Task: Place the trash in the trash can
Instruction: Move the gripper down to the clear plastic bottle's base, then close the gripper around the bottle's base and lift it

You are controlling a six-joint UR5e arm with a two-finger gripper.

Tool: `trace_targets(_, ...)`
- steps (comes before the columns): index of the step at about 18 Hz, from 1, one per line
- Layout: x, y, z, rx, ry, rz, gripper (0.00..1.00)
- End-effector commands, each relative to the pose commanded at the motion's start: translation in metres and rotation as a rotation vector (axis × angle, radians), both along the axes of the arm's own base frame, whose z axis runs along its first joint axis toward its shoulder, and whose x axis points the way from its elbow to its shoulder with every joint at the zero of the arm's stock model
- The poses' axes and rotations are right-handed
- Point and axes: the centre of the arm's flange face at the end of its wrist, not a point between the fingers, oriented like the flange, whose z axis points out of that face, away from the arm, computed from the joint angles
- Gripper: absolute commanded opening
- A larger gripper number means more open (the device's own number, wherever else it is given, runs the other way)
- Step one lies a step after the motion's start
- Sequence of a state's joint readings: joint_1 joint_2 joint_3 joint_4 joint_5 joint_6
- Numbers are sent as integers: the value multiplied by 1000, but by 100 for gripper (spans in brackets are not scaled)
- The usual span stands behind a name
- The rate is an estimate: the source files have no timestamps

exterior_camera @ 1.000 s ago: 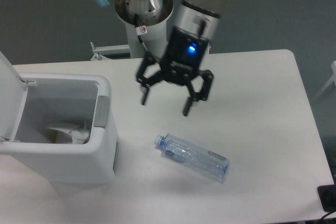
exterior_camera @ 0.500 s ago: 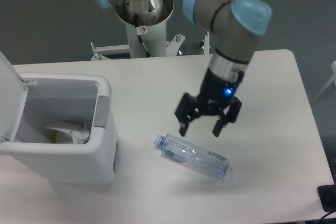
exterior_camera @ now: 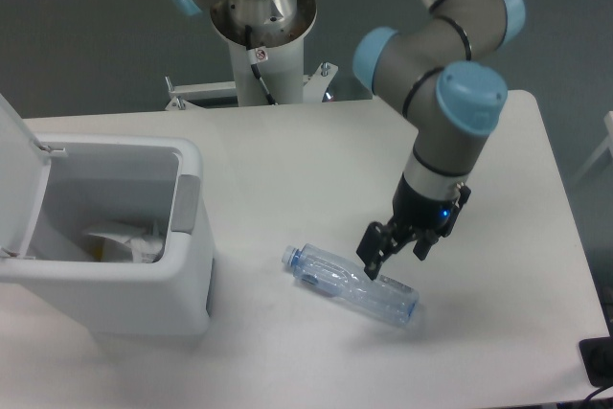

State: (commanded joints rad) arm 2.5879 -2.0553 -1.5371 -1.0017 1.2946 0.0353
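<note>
Wrapper (exterior_camera: 120,241) already in the open trash can (exterior_camera: 187,280); tool (exterior_camera: 395,258) open, empty, just above bottle (exterior_camera: 350,284) lying on table (exterior_camera: 498,237) right of can — next: descend, straddle, close.

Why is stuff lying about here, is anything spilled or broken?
Nothing looks spilled or broken. A clear bottle lies on its side on the table, loose trash not yet binned. The trash can stands open with a crumpled wrapper inside.

1 fixed high camera, facing table (exterior_camera: 287,155)
</note>
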Motion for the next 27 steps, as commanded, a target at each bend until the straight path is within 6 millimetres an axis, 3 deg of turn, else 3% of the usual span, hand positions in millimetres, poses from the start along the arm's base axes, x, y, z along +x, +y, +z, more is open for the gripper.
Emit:
trace_targets(4,-9,31,-36,-104,14,47,100)
trace_targets(10,-9,35,-65,-179,18,55,100)
trace_targets(16,-8,43,-80,-211,18,69,100)
trace_targets(18,-11,45,-84,-214,16,93,89)
trace_targets(21,-11,47,-88,-214,7,103,53)
trace_targets(22,-11,47,-88,-214,7,104,46)
trace_targets(27,-11,46,-91,-220,6,103,36)
